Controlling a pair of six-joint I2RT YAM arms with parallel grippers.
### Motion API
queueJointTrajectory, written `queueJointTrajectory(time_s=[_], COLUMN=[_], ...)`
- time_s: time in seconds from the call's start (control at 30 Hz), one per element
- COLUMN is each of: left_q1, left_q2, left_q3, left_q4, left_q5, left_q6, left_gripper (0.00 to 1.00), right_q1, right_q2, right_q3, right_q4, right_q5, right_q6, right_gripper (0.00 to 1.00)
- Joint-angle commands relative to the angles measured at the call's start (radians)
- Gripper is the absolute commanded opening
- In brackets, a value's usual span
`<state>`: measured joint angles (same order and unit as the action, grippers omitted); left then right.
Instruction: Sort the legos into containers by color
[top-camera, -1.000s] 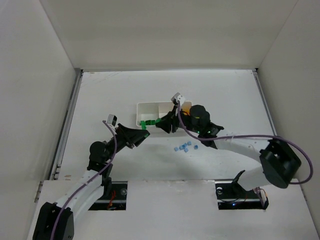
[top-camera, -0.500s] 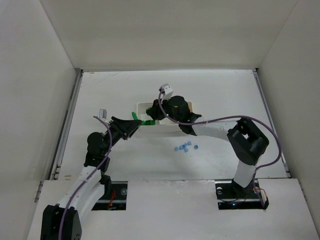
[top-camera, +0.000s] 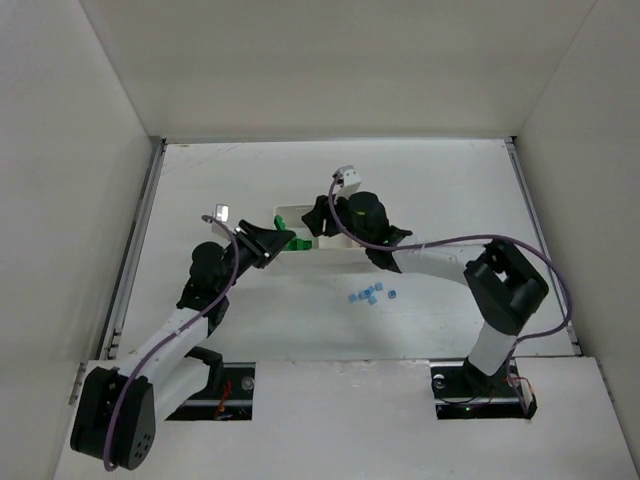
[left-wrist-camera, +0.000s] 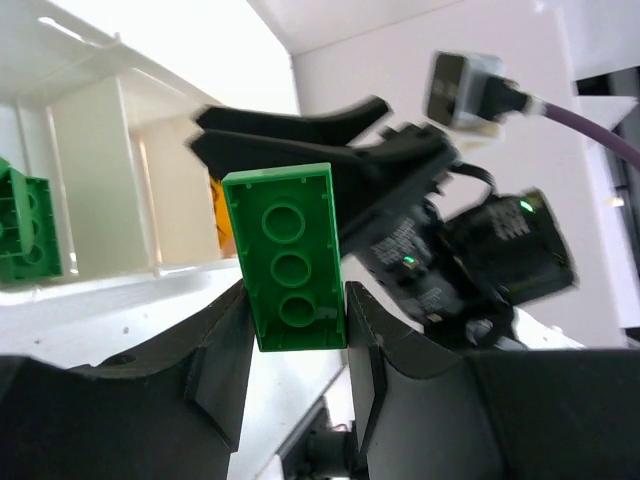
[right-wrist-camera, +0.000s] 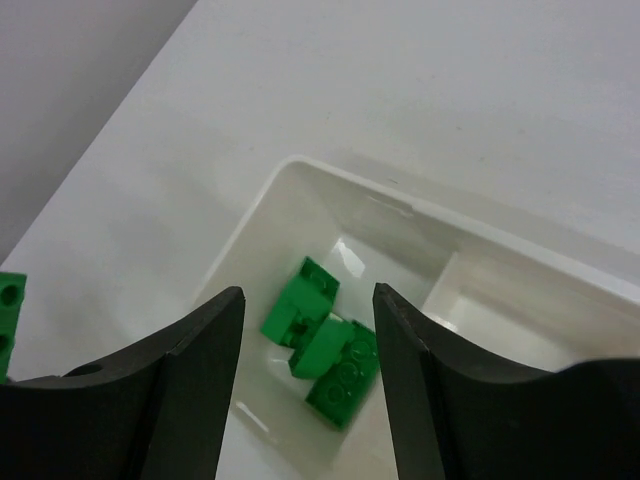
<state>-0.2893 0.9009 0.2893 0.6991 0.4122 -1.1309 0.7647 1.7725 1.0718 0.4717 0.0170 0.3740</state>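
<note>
My left gripper (left-wrist-camera: 295, 300) is shut on a green brick (left-wrist-camera: 288, 255), which stands up between its fingers. In the top view this gripper (top-camera: 283, 241) is at the front left corner of the white three-compartment tray (top-camera: 284, 211). My right gripper (right-wrist-camera: 308, 290) is open and empty, hovering over the tray's left compartment, which holds green bricks (right-wrist-camera: 325, 345). In the top view it (top-camera: 318, 216) covers the tray's middle. An orange brick (left-wrist-camera: 222, 215) shows in a farther compartment. Several tiny light blue bricks (top-camera: 372, 294) lie on the table in front of the tray.
White walls enclose the table on the left, back and right. The right arm's black wrist (left-wrist-camera: 450, 250) and its cable sit close beyond my left gripper. The tray rim (right-wrist-camera: 330, 170) lies just under the right fingers.
My right gripper moved farther back over the tray's left compartment. My left gripper, still holding the green brick, moved up to the tray's front left corner.
</note>
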Motion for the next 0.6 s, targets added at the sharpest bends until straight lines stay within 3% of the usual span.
queueJointTrajectory(time_s=[0.0, 0.27, 0.57], left_q1=[-0.064, -0.211, -0.273], left_q2=[0.042, 0.197, 0.363], left_q3=[0.099, 0.281, 0.448], left_q4=[-0.002, -0.327, -0.558], left_q5=[-0.087, -0.403, -0.523], left_q6=[0.129, 0.401, 0.396], left_gripper=[0.16, 0.18, 0.21], right_q1=[-0.021, -0.018, 0.087], right_q2=[-0.154, -0.52, -0.755], right_q3=[-0.087, -0.447, -0.613], right_q4=[0.036, 0.03, -0.07], right_q5=[0.124, 0.285, 0.397], right_q6=[0.035, 0.154, 0.164], right_gripper=[0.59, 0.57, 0.59])
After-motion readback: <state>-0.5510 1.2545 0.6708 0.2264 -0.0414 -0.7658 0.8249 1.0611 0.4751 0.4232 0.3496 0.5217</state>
